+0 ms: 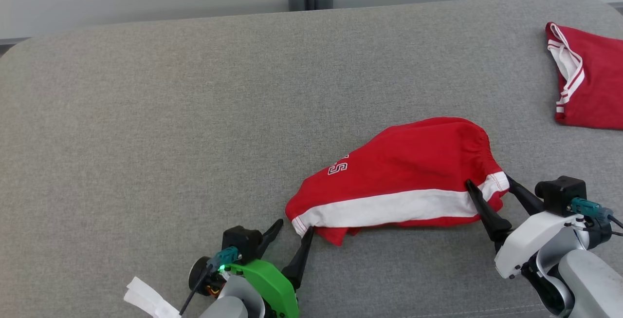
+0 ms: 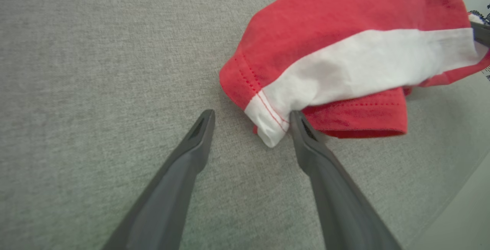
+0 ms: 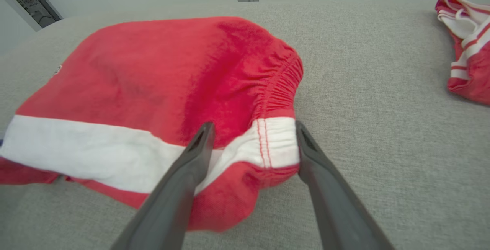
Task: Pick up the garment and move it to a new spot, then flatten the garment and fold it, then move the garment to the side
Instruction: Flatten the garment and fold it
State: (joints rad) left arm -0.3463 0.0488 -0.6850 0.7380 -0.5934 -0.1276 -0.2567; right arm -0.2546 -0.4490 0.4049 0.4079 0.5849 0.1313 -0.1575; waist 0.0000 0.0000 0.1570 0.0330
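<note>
The grey surface (image 1: 146, 113) carries the red garment (image 1: 404, 172) near its front edge. The right gripper (image 1: 487, 179) straddles the waistband corner and the left gripper (image 1: 295, 226) flanks the hem corner. Both are spread wide, seemingly set to pinch each end.

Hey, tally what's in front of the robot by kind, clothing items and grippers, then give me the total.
Red-and-white garments: 2, the near garment and the far garment at the right edge.
Grippers: 2, the left gripper and the right gripper, both open.
Total: 4.
</note>
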